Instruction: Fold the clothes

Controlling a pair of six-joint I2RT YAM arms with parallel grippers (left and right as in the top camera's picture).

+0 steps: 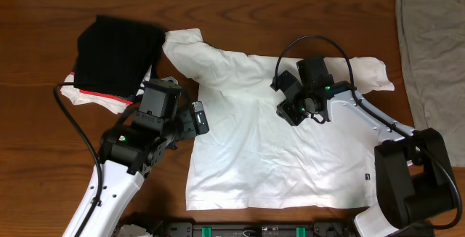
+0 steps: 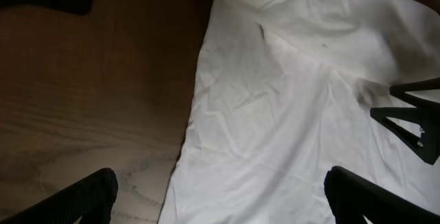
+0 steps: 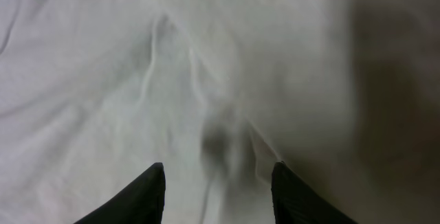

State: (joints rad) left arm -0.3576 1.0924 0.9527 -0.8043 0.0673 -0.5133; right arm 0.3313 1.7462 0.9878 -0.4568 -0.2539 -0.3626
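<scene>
T-shirt [image 1: 269, 150] lies flat, lengthwise far-to-near, hem [image 1: 276, 202] nearest — left claw [image 2: 220, 183], right claw [image 3: 218, 172] gape empty.

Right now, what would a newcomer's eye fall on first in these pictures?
The white T-shirt spread flat across the middle of the wooden table stands out first. Both arms reach over it: the left gripper is open at its left edge, and the right gripper is open close above wrinkled cloth on its upper part. A black folded garment lies at the upper left and an olive-grey cloth at the right edge.
</scene>
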